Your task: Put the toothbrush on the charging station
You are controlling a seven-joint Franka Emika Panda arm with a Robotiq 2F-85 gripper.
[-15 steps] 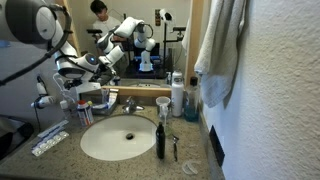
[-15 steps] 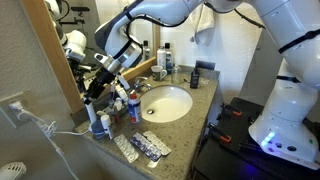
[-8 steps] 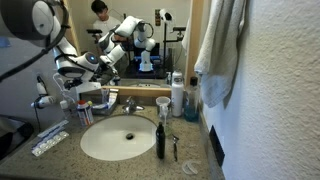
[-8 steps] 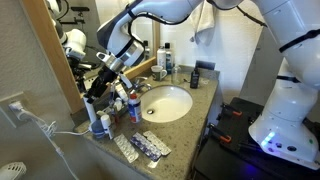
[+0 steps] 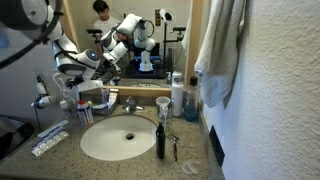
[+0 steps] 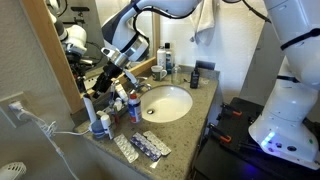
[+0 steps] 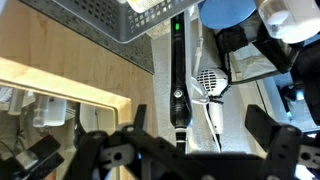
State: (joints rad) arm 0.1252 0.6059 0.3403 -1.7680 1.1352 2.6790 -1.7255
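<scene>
The slim black toothbrush [image 7: 178, 80] shows in the wrist view with a small green light lit on its handle and its narrow neck end pointing toward my gripper. My gripper [image 7: 205, 122] is open, with one finger on each side of the toothbrush's neck end and not touching it. In an exterior view my gripper [image 6: 104, 78] hovers over the cluttered counter corner beside the mirror, above a blue-white base [image 6: 97, 126]. I cannot tell whether that base is the charging station. In an exterior view my gripper [image 5: 77, 86] is left of the faucet.
The white sink [image 5: 118, 138] fills the middle of the counter. A dark bottle [image 5: 160, 140], a cup [image 5: 163, 106] and a white bottle [image 5: 177, 97] stand on its right. Blister packs of pills lie near the front edge. A towel [image 5: 220, 50] hangs on the wall. A grey basket [image 7: 120, 20] is next to the toothbrush.
My gripper has drawn up and back a little from the counter corner. The toothbrush stays where it was.
</scene>
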